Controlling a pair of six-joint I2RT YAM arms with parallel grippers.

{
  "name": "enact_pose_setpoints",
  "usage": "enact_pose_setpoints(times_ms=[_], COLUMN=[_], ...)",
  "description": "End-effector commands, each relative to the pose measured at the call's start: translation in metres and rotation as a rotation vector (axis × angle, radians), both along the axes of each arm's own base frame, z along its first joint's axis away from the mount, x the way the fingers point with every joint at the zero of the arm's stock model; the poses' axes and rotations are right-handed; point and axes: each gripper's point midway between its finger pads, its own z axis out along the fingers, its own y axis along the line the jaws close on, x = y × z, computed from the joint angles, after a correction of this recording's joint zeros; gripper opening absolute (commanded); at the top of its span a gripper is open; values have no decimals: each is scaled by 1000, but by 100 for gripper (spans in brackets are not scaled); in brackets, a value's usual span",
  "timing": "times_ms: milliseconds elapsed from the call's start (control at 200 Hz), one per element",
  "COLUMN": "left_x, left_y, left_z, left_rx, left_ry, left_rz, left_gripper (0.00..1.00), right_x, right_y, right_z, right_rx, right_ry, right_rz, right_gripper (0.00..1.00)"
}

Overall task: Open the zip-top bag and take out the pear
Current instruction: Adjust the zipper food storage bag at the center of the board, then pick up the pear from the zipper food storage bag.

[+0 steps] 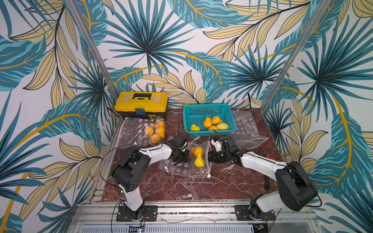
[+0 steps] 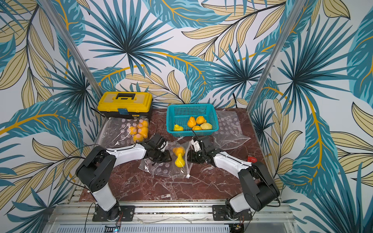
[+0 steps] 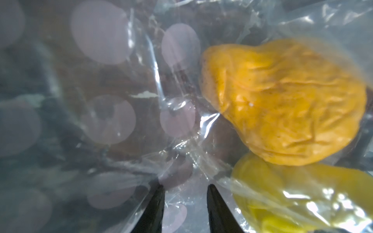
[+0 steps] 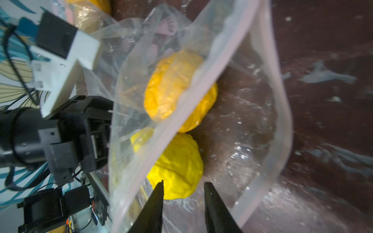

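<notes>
The clear zip-top bag [image 1: 179, 168] [image 2: 161, 169] lies mid-table with its open mouth towards my right arm. An orange pear [image 1: 196, 150] [image 4: 177, 86] and a yellow pear [image 1: 198, 161] [image 4: 177, 167] lie inside it. My right gripper [image 1: 209, 158] [image 4: 183, 184] is open inside the bag's mouth, its tips just short of the yellow pear. The zip rim [image 4: 268, 80] arches around it. My left gripper [image 1: 186, 158] [image 3: 185, 186] is open against the bag's far side, with spotted film across its jaws. In the left wrist view both the orange pear [image 3: 282, 100] and the yellow pear [image 3: 302, 197] show through the plastic.
A teal basket [image 1: 201, 110] with several pears stands at the back. A yellow toolbox [image 1: 141, 105] sits at the back left, and in front of it lies another bag of pears [image 1: 141, 129]. Empty bags [image 1: 246, 129] lie at the right. A small red item [image 1: 269, 157] sits by my right arm.
</notes>
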Motion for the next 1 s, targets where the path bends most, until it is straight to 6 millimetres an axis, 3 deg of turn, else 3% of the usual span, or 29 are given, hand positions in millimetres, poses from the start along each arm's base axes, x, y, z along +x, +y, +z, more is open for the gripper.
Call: enact_pose_setpoints(times_ms=[0,280,416,606,996], left_x=[-4,-5,-5,-7,-7], left_y=[0,-1,-1,0,1], left_z=[-6,-8,-8,-10,-10], left_rx=[5,2,-2,0,3], left_ry=[8,18,18,23,26], left_rz=[-16,-18,-17,-15,-9], left_gripper=[37,37,37,37,37], right_x=[5,6,12,25,18], right_y=[17,26,34,33,26], right_z=[17,3,0,-12,-18], right_rx=[42,-35,-60,-129,-154], right_ry=[-88,-86,-97,-64,2], right_rz=[70,105,106,67,36], right_gripper=[41,61,63,55,29])
